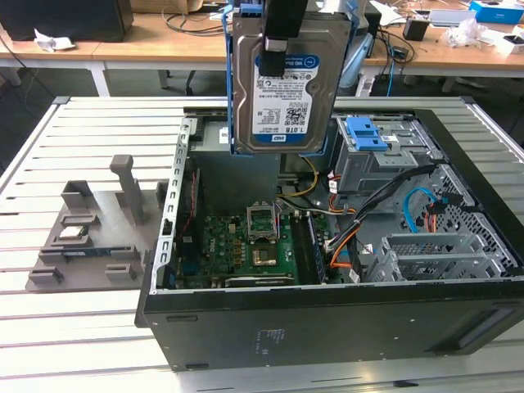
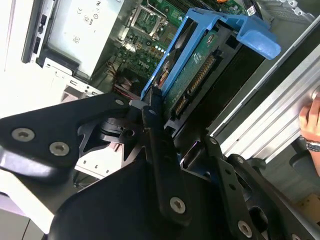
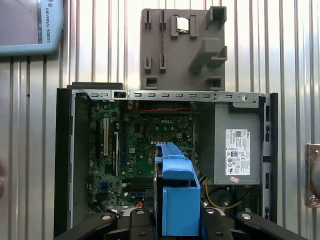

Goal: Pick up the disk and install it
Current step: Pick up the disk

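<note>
The disk (image 1: 282, 86) hangs upright above the open computer case (image 1: 327, 319), its label side facing the exterior camera and its blue frame around the edges. My gripper (image 1: 277, 37) is shut on it from above, with one black finger running down over the label. In the second wrist view the disk (image 2: 197, 65) shows its green circuit-board side and connector between my black fingers (image 2: 150, 117). The first wrist view looks down along the disk's blue frame (image 3: 177, 200) at the motherboard (image 3: 150, 140) below.
A blue latch on a grey drive cage (image 1: 365, 135) sits at the case's far right corner, with cables beside it. A grey fixture (image 1: 90, 237) holding a small chip lies on the slatted table (image 1: 49, 164). A person's hand (image 2: 311, 120) rests at the table edge.
</note>
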{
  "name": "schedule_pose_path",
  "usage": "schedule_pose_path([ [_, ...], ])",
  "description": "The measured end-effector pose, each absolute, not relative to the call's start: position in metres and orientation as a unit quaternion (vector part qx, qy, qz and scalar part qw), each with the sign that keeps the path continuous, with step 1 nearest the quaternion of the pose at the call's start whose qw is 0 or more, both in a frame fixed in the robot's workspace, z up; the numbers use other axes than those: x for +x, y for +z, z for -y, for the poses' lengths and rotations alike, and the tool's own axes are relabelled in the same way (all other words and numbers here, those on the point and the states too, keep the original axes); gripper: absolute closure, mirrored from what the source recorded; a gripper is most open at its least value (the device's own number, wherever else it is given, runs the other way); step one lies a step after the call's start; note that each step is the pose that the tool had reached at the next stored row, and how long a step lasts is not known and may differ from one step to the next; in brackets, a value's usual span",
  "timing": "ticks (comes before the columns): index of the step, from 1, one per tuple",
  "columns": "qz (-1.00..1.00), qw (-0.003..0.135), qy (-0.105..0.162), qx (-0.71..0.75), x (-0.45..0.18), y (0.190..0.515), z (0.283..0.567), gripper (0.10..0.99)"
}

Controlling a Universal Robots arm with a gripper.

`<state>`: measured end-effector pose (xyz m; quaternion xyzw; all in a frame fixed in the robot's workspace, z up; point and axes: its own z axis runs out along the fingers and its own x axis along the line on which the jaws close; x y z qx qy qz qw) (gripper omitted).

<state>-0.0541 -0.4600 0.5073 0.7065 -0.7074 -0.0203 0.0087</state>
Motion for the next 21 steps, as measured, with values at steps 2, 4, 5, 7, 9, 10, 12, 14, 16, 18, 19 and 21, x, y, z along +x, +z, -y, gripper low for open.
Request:
schedule_pose_path([
  [2, 0.707, 0.009, -0.020, 0.706, -0.054, 0.507, 0.463, 0.722],
  [4, 0.707, 0.009, -0.020, 0.706, -0.054, 0.507, 0.465, 0.722],
  [5, 0.707, 0.009, -0.020, 0.706, -0.054, 0.507, 0.467, 0.722],
  [7, 0.707, 0.009, -0.020, 0.706, -0.054, 0.506, 0.470, 0.722],
  [9, 0.707, 0.009, -0.020, 0.706, -0.054, 0.506, 0.475, 0.722],
  [10, 0.707, 0.009, -0.020, 0.706, -0.054, 0.505, 0.477, 0.722],
  [12, 0.707, 0.009, -0.020, 0.706, -0.054, 0.505, 0.481, 0.722],
  [14, 0.707, 0.009, -0.020, 0.706, -0.054, 0.505, 0.486, 0.722],
  [16, 0.707, 0.009, -0.020, 0.706, -0.054, 0.504, 0.490, 0.722],
  [18, 0.707, 0.009, -0.020, 0.706, -0.054, 0.504, 0.495, 0.722],
  [19, 0.707, 0.009, -0.020, 0.706, -0.054, 0.503, 0.497, 0.722],
  [21, 0.707, 0.009, -0.020, 0.706, -0.054, 0.503, 0.504, 0.722],
])
